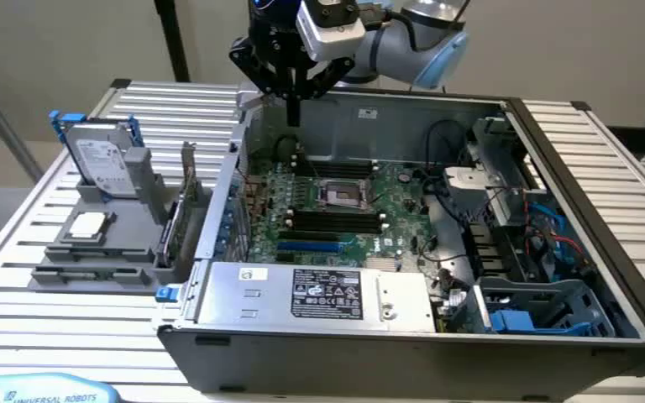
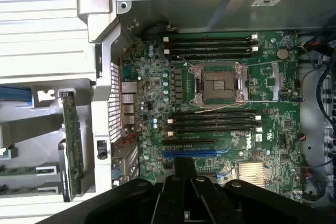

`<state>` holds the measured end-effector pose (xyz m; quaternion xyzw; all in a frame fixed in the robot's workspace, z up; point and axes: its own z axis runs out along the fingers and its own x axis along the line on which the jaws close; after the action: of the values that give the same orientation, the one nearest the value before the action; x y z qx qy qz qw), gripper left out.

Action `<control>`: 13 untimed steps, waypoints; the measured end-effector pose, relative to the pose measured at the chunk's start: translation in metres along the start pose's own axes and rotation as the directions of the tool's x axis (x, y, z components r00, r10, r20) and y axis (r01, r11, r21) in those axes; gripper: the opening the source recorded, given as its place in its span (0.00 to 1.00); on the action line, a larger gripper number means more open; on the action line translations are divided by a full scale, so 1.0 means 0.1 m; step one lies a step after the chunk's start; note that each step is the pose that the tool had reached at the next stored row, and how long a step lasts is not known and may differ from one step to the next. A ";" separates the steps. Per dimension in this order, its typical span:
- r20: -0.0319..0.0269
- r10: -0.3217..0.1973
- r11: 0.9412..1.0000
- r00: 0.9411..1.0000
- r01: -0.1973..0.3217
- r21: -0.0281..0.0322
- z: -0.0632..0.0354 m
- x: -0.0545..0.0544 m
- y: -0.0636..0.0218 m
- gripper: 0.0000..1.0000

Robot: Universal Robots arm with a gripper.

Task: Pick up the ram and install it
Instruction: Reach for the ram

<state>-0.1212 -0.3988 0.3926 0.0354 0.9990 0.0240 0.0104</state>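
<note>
Zero steps done, as far as I can judge. My gripper [image 1: 293, 111] hangs over the rear edge of the open case [image 1: 412, 126], above the motherboard [image 1: 401, 201], touching nothing. Fingers are drawn together to a single tip with no green stick between them. I read that as closed on nothing.

The ram [image 2: 29, 170]: a thin green strip standing on its long edge in the grey holder [image 1: 48, 277], outside the case on the exterior view's left. A second strip like it stands just beside it. I can't tell the two apart, as the chips are too small to make out. It's well apart from my gripper, with the case wall and the upright dark card [image 1: 177, 222] with its metal bracket in between.

Slots: the wrist view shows two banks of long black memory slots [image 2: 210, 45], one on each side of the CPU socket [image 2: 219, 85]. All look bare, with no green board seated in any. The end latches are too small to say whether they're open.

Status: pick not done, install not done, so the whole task is left. The gripper sits nearer the slots than the ram.
</note>
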 end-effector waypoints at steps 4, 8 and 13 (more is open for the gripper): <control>0.000 0.000 1.000 1.000 0.000 0.000 0.000 0.00 0.000 0.11; 0.000 0.000 1.000 1.000 0.000 0.000 0.000 0.00 0.000 0.11; 0.000 0.000 1.000 1.000 0.000 0.000 0.000 0.00 -0.001 0.11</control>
<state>-0.1212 -0.3989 0.3926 0.0354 0.9990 0.0240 0.0103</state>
